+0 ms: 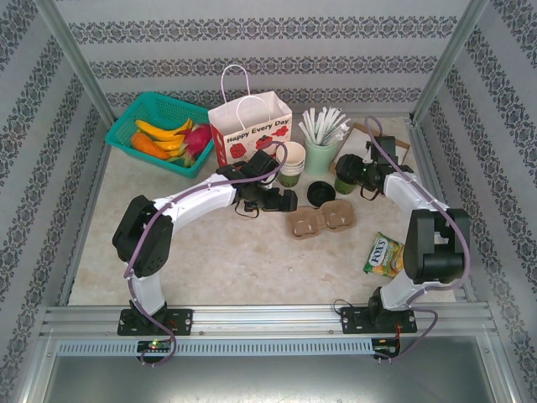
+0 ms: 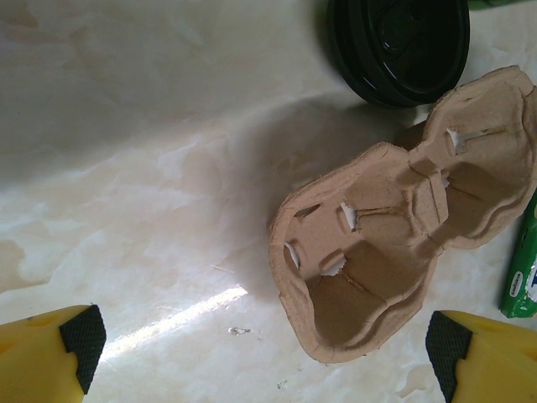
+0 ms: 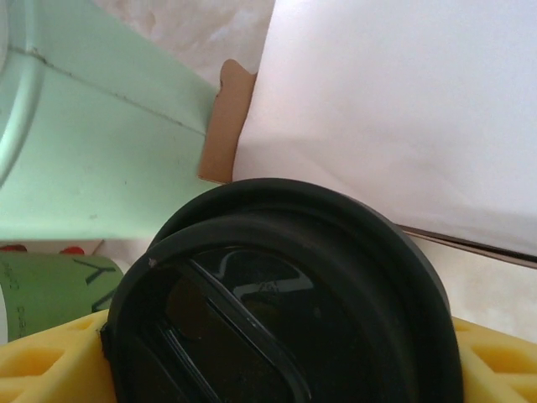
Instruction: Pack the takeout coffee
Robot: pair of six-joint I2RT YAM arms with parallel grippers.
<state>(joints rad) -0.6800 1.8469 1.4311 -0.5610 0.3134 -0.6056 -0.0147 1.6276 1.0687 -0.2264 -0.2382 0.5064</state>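
Far right of table: takeout coffee (image 1: pixel 344 182), dark green, black-lidded, upright, clasped at lid height by right gripper (image 1: pixel 352 174). Carrier tray (image 1: pixel 321 218) near-left of it, both wells empty. Left gripper (image 1: pixel 286 201) spread wide, empty, beside tray. Advised: lift level, centre over a well, lower straight.

The left gripper (image 2: pixel 264 357) hangs over the pale marbled table (image 2: pixel 126 151), jaws wide apart, its yellow fingers (image 2: pixel 42 361) with black pads (image 2: pixel 84 336) showing at the view's two lower corners. Between them, nearer the right finger, lies the brown pulp cup carrier (image 2: pixel 394 243), hollows facing up. A black lid (image 2: pixel 398 46) lies just beyond its far end. A green packet (image 2: pixel 522 273) lies just beside its right side.
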